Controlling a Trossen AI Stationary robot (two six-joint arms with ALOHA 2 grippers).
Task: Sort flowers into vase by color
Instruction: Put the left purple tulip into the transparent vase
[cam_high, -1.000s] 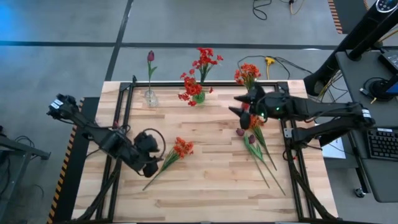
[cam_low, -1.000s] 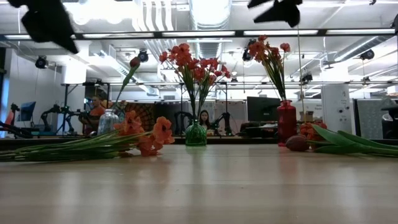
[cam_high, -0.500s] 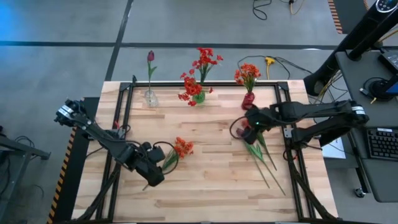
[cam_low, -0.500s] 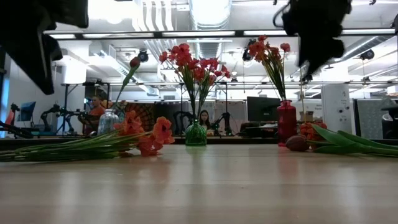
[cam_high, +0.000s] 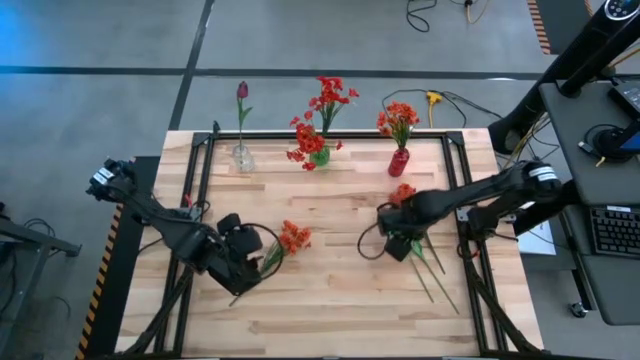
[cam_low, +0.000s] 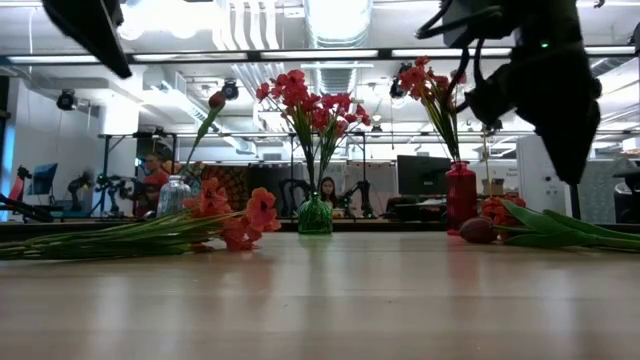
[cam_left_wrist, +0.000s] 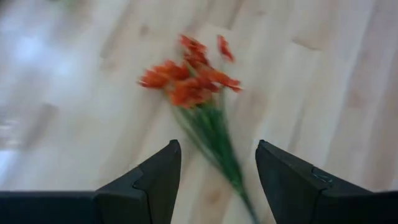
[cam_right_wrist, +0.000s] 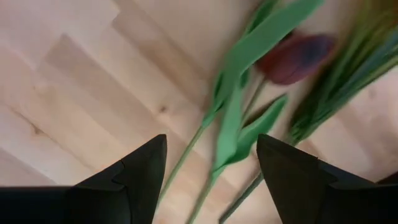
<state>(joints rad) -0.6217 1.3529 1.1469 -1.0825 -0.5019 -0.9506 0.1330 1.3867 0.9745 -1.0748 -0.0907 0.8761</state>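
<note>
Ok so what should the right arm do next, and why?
Probably lower the right gripper and close on the maroon tulip's stem: its fingers stand open just above the stem, and the tulip lies loose on the table.

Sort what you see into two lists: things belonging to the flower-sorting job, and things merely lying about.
Belonging to the job:
orange flowers
maroon tulip
clear vase
green vase
red vase

Lying about:
yellow cable
keyboard

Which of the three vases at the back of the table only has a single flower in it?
The clear glass vase, leftmost in the high view, holds one dark maroon tulip. The green vase and red vase each hold a bunch.
</note>
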